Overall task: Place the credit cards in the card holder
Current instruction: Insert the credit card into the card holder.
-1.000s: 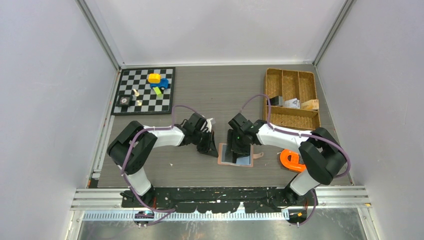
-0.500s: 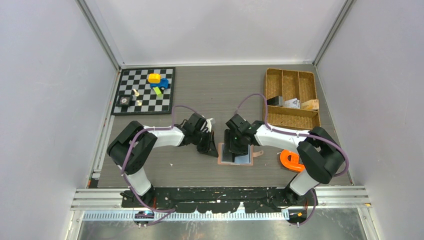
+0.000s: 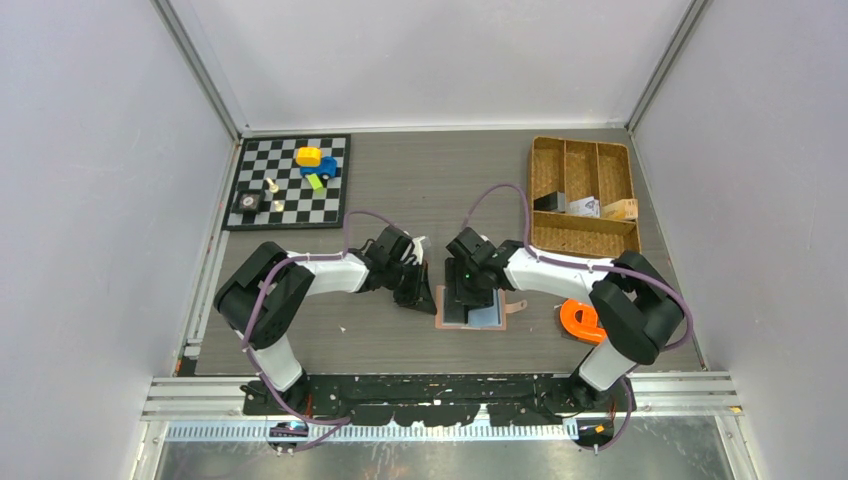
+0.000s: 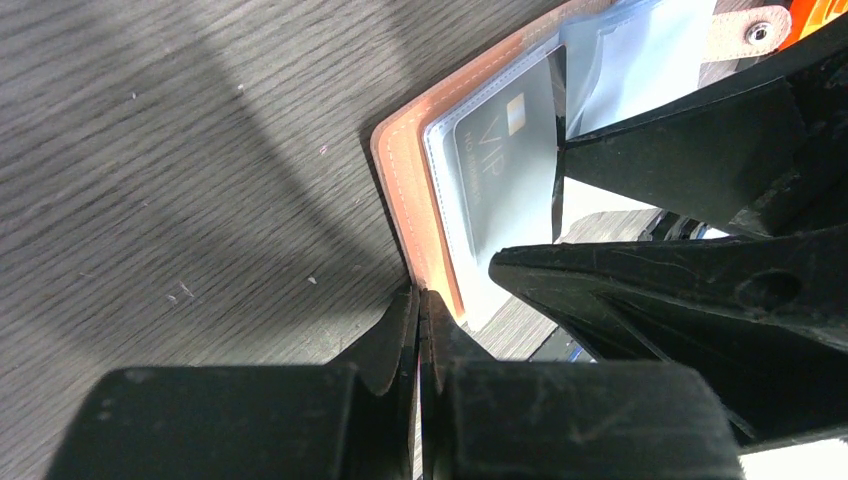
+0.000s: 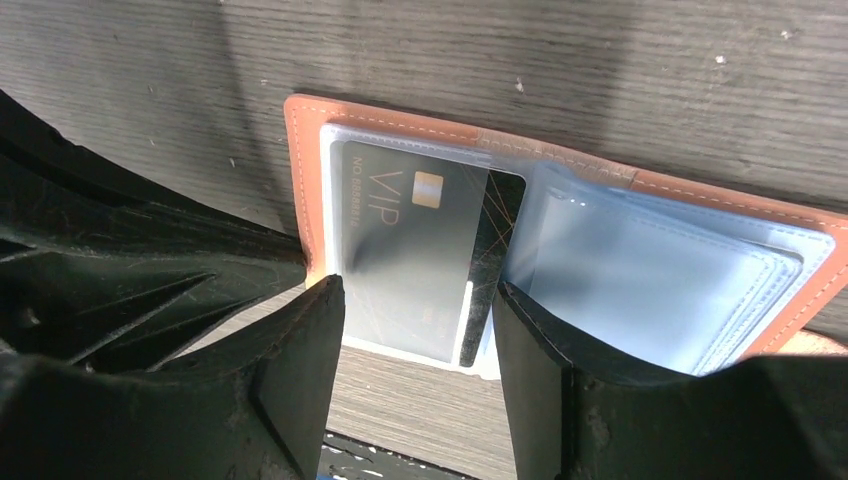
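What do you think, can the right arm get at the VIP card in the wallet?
Probably yes: the right gripper straddles the VIP card in the card holder, with nothing between them.

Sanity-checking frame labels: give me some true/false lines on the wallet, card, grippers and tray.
1. The wallet lies open on the table. True.
2. The left gripper is wide open. False: it is shut, with its tips at the wallet's edge.
3. A grey card marked VIP lies on the open wallet. True.
4. The wicker tray sits on the left arm's side. False: it is on the right arm's side, and the chessboard is on the left.
5. The right gripper has a finger on either side of the grey card. True.
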Controlling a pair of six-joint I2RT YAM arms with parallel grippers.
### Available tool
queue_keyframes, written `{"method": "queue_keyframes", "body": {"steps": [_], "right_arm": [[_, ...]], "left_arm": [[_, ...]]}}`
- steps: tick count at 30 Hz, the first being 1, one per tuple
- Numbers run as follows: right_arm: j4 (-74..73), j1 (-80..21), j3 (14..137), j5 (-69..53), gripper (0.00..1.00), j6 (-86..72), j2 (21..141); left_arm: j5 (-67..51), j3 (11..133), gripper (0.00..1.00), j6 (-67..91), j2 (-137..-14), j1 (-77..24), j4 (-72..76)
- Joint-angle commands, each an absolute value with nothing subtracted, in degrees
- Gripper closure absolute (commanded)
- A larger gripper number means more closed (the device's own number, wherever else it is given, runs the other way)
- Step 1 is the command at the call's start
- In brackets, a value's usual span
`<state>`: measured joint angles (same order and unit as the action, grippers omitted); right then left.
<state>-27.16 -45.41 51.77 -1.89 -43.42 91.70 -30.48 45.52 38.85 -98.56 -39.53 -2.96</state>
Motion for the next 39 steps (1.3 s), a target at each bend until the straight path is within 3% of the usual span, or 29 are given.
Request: {"method": "queue_keyframes", "body": {"steps": [1,18,33,39], "right_arm": [[-24.9,-45.6,53.7,4.1,0.39,-42.3,93.4],[-24.9,-45.6,55.2,4.5,0.34,-40.2,94.7],[-19.3,-45.6,54.3,-4.2,0.4,-39.9,94.1],[-29.4,-45.2,58.8,2.9,0.32,-37.4,88.8]], "left_arm": [[-28.1,44.6,1.0,38.5,-98.9,-39.7,-2.9],[-27.8,45.0,1.0,38.1,-99.0,-39.8,-3.4],[-25.5,45.3,1.0,36.7,-98.3,-38.8,-5.0],[-24.8,43.8,1.0,35.3,-94.9,-34.3,-7.3]]}}
